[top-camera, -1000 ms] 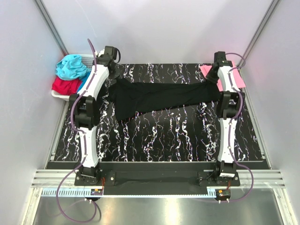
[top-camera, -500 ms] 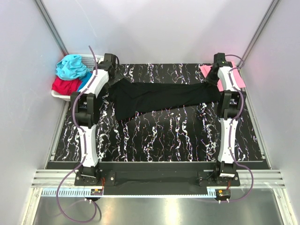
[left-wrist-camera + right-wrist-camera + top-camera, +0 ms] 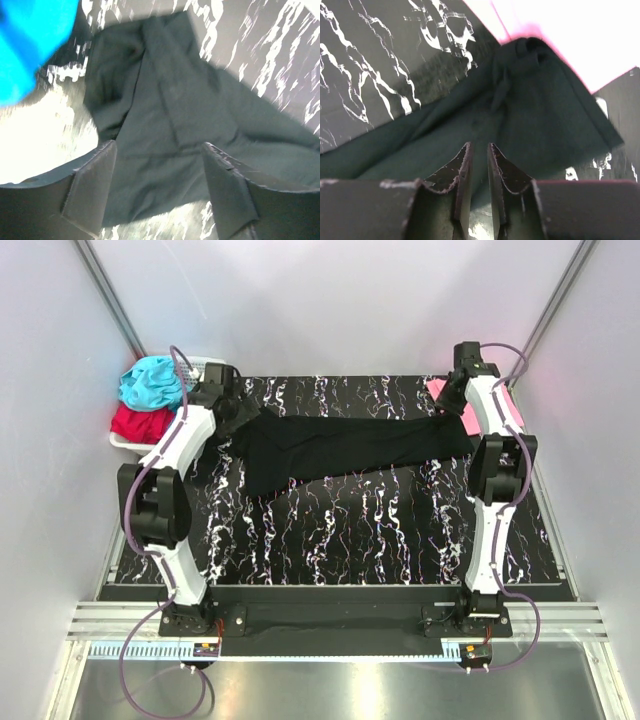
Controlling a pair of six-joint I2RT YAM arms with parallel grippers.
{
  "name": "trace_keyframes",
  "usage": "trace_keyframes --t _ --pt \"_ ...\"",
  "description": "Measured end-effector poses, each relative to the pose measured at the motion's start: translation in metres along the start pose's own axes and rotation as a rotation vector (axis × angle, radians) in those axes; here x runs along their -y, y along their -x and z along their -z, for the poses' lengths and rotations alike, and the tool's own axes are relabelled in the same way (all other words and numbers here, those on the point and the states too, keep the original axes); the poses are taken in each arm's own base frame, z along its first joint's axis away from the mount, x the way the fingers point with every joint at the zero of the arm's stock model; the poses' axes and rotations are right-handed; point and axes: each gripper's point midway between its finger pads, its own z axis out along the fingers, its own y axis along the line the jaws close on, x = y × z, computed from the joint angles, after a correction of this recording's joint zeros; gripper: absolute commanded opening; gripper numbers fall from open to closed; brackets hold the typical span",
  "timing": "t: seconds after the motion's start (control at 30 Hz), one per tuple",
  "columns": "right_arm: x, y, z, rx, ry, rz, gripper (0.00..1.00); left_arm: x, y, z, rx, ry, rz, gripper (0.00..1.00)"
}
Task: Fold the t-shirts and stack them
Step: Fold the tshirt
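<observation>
The black t-shirt [image 3: 350, 450] lies stretched out across the far half of the table, bunched at both ends. My left gripper [image 3: 232, 408] hovers over its left end [image 3: 165, 110], jaws wide open, nothing between them. My right gripper [image 3: 458, 390] is above the shirt's right end [image 3: 535, 105]; its jaws stand only a narrow gap apart, and no cloth is between them. A pink t-shirt [image 3: 438, 390] lies flat at the far right corner, partly under the black one and the right arm. Teal [image 3: 152, 380] and red [image 3: 138, 423] t-shirts are heaped in the basket.
The white lattice basket [image 3: 195, 364] sits off the table's far left corner, close to my left wrist. Grey walls close in the left, right and back. The marbled black tabletop [image 3: 350, 540] spreads in front of the shirt.
My left gripper has let go of the shirt's left end and opened, and its elbow has swung out to the left. The right wrist has drawn back from the shirt's right end.
</observation>
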Motion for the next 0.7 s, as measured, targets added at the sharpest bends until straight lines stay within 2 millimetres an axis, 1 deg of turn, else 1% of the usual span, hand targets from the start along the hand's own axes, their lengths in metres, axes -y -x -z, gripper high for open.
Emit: trace_keyframes --t 0.03,0.07,0.1,0.17,0.23,0.27,0.3,0.33,0.4,0.47,0.57,0.63,0.7 --pt "0.0 -0.003 0.005 -0.002 0.0 -0.007 0.25 -0.004 -0.007 0.002 -0.015 0.003 -0.003 0.67" --pt "0.0 -0.008 0.008 -0.006 0.0 -0.012 0.25 -0.008 -0.015 0.002 -0.034 0.008 -0.006 0.61" --pt "0.004 -0.015 0.01 -0.019 -0.006 -0.019 0.25 -0.013 -0.024 0.001 -0.055 0.015 -0.01 0.57" --pt "0.008 -0.03 0.007 -0.046 -0.017 -0.021 0.24 -0.021 -0.045 -0.004 -0.112 0.028 -0.019 0.46" --pt "0.012 -0.051 0.001 -0.086 -0.033 -0.012 0.24 -0.026 -0.063 -0.008 -0.165 0.038 -0.029 0.41" --pt "0.013 -0.064 -0.003 -0.11 -0.041 -0.003 0.24 -0.027 -0.072 -0.01 -0.191 0.04 -0.039 0.4" --pt "0.013 -0.078 -0.007 -0.138 -0.051 0.008 0.23 -0.026 -0.08 -0.012 -0.216 0.04 -0.051 0.35" --pt "0.014 -0.09 -0.01 -0.162 -0.059 0.018 0.22 -0.023 -0.088 -0.014 -0.238 0.034 -0.066 0.33" --pt "0.016 -0.109 -0.014 -0.202 -0.075 0.035 0.2 -0.016 -0.104 -0.018 -0.276 0.019 -0.094 0.32" --pt "0.015 -0.116 -0.014 -0.213 -0.078 0.044 0.2 -0.009 -0.122 -0.022 -0.317 0.008 -0.124 0.32" --pt "0.014 -0.111 -0.016 -0.197 -0.074 0.04 0.2 -0.003 -0.142 -0.028 -0.366 0.002 -0.155 0.34" --pt "0.015 -0.109 -0.016 -0.19 -0.077 0.035 0.2 -0.004 -0.151 -0.032 -0.387 0.013 -0.165 0.34" --pt "0.017 -0.107 -0.017 -0.179 -0.088 0.031 0.2 -0.01 -0.156 -0.034 -0.405 0.036 -0.165 0.34"
